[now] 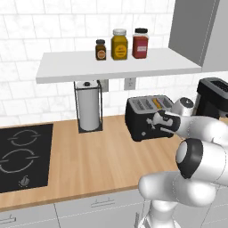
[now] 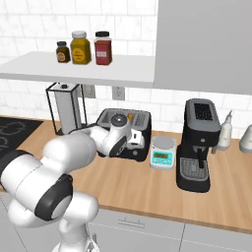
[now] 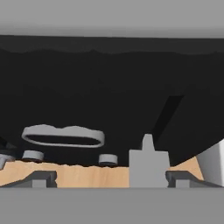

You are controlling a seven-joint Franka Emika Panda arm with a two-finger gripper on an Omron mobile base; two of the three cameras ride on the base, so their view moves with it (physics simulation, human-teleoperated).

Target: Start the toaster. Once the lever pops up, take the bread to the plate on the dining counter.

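The black toaster [image 1: 143, 119] stands on the wooden worktop under the shelf, and a tan edge of bread [image 1: 156, 103] shows in one of its top slots. My gripper [image 1: 154, 124] is pressed close to the toaster's front face. Up close, that black face [image 3: 109, 87] carries a grey lever [image 3: 148, 161], a grey oval ring [image 3: 63, 135] and small knobs [image 3: 108, 159]. The gripper [image 3: 113, 179] is open with its fingertips [image 3: 41, 178] wide apart, and the lever stands between them, nearer the right one. In the right base view the toaster [image 2: 141, 123] is half hidden by my wrist. The plate and the dining counter are out of view.
A paper towel holder [image 1: 89, 107] stands left of the toaster, with a black cooktop [image 1: 22, 156] further left. A kitchen scale [image 2: 163, 152], a tall black coffee machine [image 2: 198, 145] and a spray bottle [image 2: 225, 130] line up to its right. Three jars [image 1: 119, 44] sit on the shelf above.
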